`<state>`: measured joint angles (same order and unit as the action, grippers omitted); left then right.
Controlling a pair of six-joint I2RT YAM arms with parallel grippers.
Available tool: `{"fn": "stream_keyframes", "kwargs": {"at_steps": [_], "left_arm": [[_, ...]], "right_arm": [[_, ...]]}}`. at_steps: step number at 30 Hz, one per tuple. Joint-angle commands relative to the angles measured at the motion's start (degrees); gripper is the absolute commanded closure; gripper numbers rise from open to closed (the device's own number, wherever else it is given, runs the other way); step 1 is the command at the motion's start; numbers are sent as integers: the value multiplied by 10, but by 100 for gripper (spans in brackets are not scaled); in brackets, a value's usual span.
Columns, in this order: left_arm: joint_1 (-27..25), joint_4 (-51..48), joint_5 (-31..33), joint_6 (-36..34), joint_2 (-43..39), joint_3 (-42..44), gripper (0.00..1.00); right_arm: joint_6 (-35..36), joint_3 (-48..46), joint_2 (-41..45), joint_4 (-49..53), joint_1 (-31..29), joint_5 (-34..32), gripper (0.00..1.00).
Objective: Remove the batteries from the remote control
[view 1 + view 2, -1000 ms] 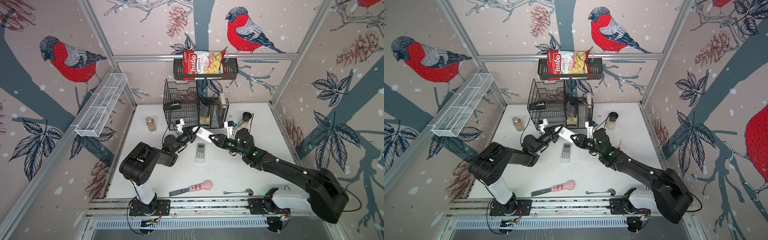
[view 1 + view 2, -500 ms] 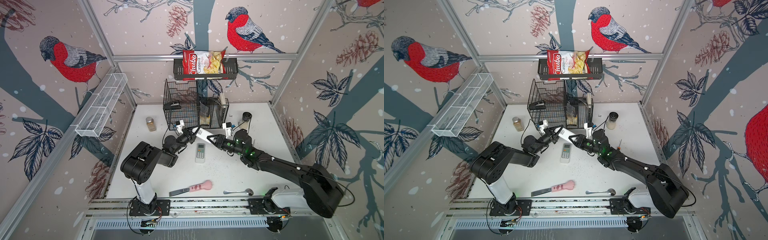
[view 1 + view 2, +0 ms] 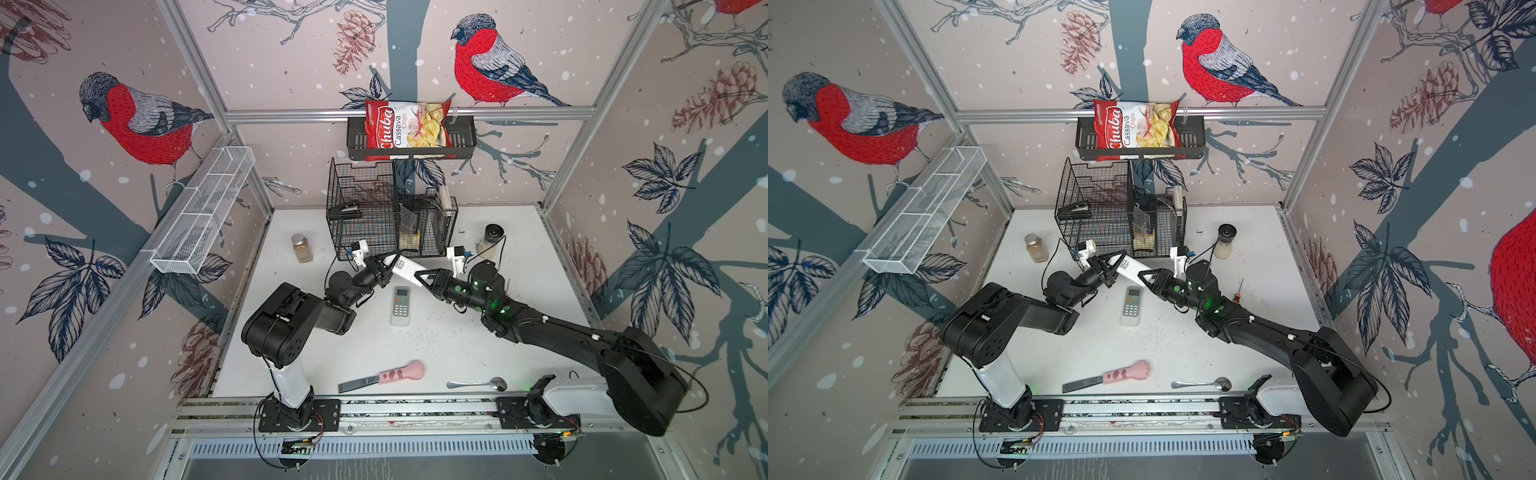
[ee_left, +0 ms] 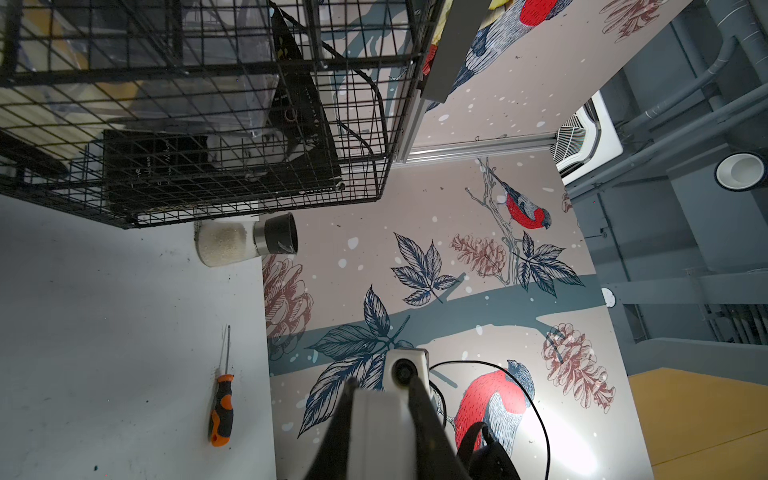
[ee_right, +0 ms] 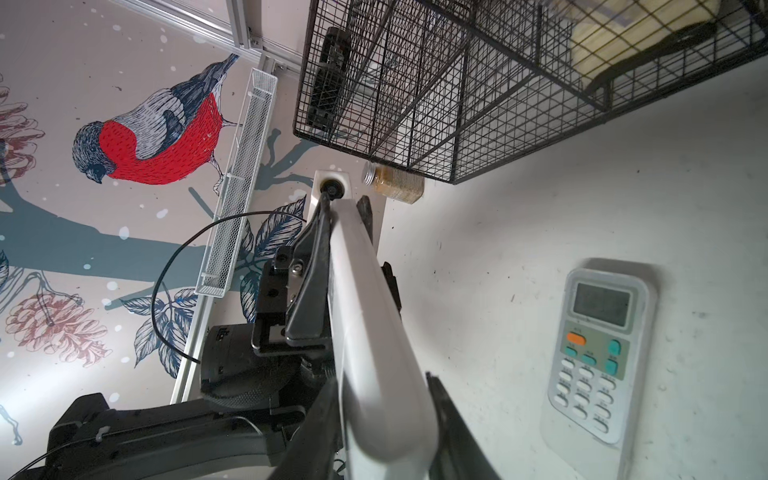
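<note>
In both top views the white remote control [image 3: 406, 267] hangs above the desk [image 3: 457, 353] with its long axis running 10 to 4 o'clock. The left gripper [image 3: 390, 263] pinches its 10 o'clock end, and the right gripper [image 3: 419, 274] straddles its 4 o'clock end. Left wrist view: dark fingers [image 4: 334, 440] clamp the white body. Right wrist view: fingers [image 5: 451, 419] flank the rounded end, contact unclear; no batteries show, presumably inside the body.

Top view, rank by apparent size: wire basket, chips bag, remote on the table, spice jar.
1. wire basket
2. chips bag (mounted higher, nearer the camera, so likely inflated)
3. remote on the table
4. spice jar, similar width but shorter
</note>
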<state>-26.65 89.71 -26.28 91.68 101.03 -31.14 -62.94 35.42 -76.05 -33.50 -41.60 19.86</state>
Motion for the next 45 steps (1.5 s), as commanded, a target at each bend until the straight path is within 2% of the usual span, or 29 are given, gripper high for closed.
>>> {"fn": "stream_keyframes", "kwargs": {"at_steps": [1, 10, 17, 35, 45], "left_arm": [[-1, 130, 5, 3, -4, 1, 100], [0, 133, 4, 3, -5, 0, 100], [2, 127, 3, 1, -12, 1, 100], [4, 134, 6, 4, -10, 12, 100], [4, 134, 8, 3, -2, 11, 100]], "right_arm": [[-3, 6, -5, -29, 0, -4, 65], [-3, -2, 2, -17, 0, -10, 75], [5, -14, 18, -3, 1, -16, 77], [12, -25, 27, -4, 5, -19, 69], [20, -18, 27, 4, 3, -13, 55]]}}
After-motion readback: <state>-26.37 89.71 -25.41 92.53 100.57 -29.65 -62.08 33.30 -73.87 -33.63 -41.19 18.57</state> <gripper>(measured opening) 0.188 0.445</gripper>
